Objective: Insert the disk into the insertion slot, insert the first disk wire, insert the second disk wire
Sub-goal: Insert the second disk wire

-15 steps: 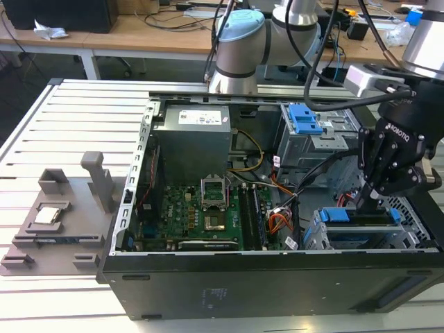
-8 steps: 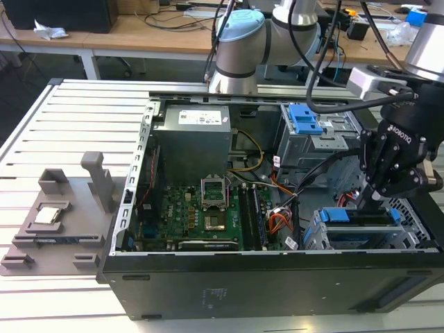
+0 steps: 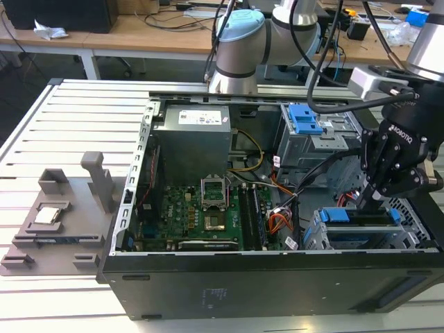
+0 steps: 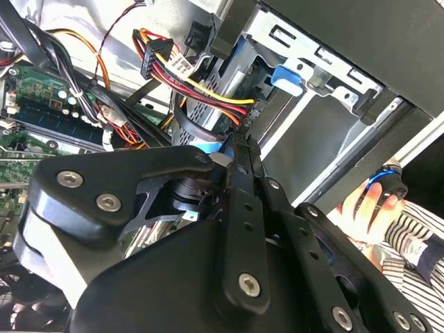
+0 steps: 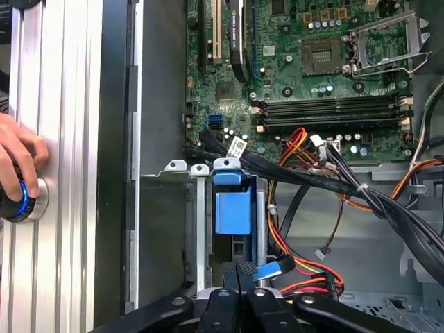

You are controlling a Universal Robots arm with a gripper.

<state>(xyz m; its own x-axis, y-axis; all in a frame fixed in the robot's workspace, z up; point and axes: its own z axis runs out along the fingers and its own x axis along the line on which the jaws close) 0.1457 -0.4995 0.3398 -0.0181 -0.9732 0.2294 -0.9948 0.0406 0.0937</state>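
Your slatted table [image 3: 76,118] carries an open computer case [image 3: 229,291]: green motherboard [image 3: 191,215] and grey power supply [image 3: 193,142] inside; a grey fixture [image 3: 31,232] lies at the exterior view's left.

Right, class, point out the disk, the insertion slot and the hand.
the disk [image 5: 232,214]: first wrist view, blue carrier tab.
the insertion slot [image 5: 165,236]: first wrist view, grey metal wall.
the hand [image 5: 17,158]: first wrist view, knuckles.

Robotics lab: slotted aluminium table [image 3: 69,118], cable-strewn wooden benches [image 3: 156,33] behind.
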